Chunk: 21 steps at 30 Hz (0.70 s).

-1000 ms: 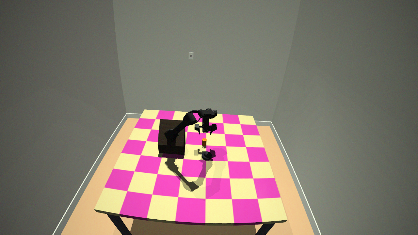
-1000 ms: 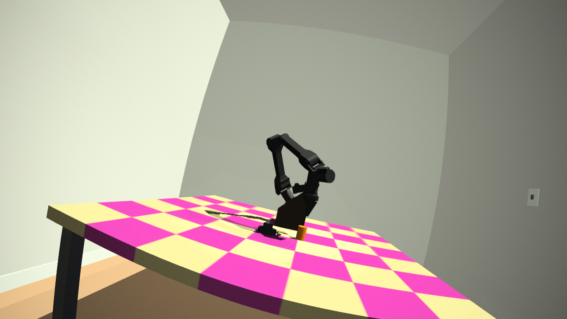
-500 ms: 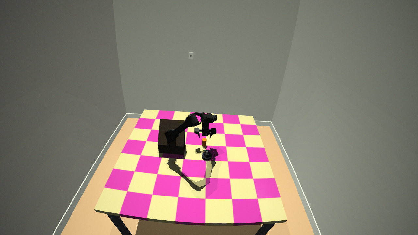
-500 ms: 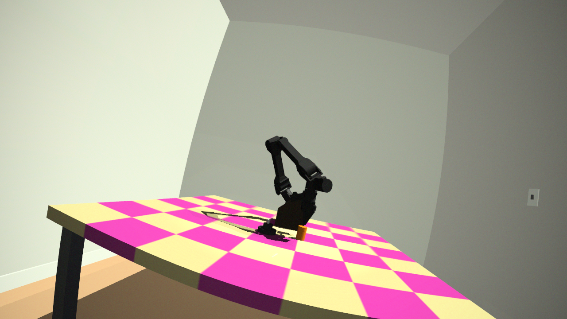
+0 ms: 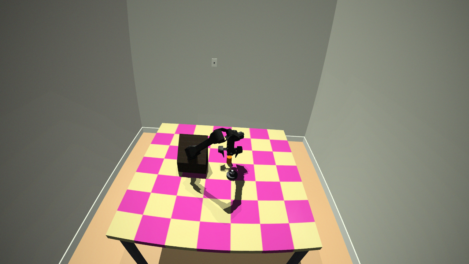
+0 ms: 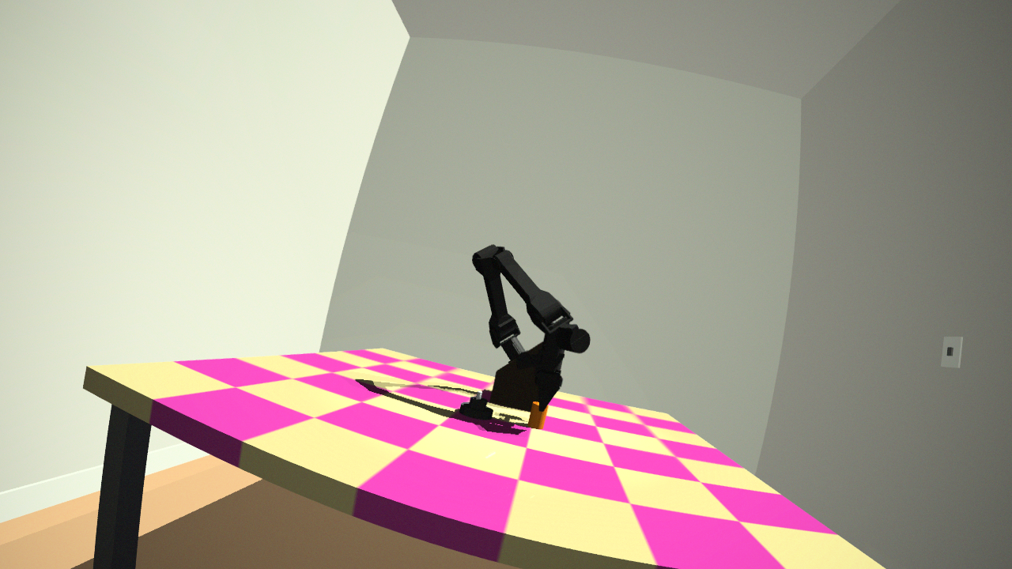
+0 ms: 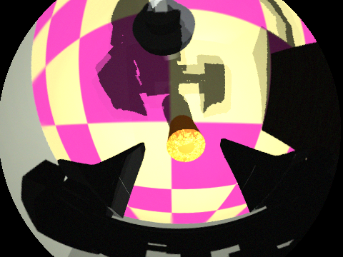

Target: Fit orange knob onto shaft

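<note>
The orange knob (image 5: 229,160) (image 6: 535,417) (image 7: 186,146) stands upright on the table, its top facing the wrist camera; its hole is hidden underneath. My gripper (image 5: 229,156) (image 6: 543,406) (image 7: 183,144) is open and points down over the knob. In the wrist view the knob shows between the two spread fingertips, with a gap on each side. The dark round pedestal (image 5: 232,177) (image 6: 475,412) (image 7: 157,41) stands a short way from the knob, at the top of the wrist view. Its silver shaft (image 5: 232,170) (image 6: 478,396) (image 7: 158,5) points up; I cannot make out its flat side.
The checkered pink and yellow table (image 5: 214,234) (image 6: 438,487) (image 7: 153,171) carries everything. A dark block (image 5: 193,142) (image 6: 515,383) (image 7: 300,100) under the arm's base stands to the left of the knob in the top view. The arm's shadow falls around the pedestal.
</note>
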Each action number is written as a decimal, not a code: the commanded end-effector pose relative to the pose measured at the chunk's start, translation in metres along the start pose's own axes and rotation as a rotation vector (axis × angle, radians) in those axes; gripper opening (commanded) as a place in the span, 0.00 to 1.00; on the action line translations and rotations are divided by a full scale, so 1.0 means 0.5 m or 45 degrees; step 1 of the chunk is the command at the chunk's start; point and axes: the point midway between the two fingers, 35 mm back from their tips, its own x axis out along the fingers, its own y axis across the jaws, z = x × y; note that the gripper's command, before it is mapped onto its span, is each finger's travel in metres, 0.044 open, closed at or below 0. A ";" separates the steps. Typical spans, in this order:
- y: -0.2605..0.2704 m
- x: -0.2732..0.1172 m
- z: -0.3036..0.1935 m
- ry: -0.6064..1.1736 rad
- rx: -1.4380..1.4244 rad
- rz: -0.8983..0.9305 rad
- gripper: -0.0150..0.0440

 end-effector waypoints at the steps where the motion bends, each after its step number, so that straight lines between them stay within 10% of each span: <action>1: -0.003 0.018 0.001 -0.007 -0.010 -0.006 1.00; 21: -0.006 0.081 0.005 -0.012 -0.010 -0.007 1.00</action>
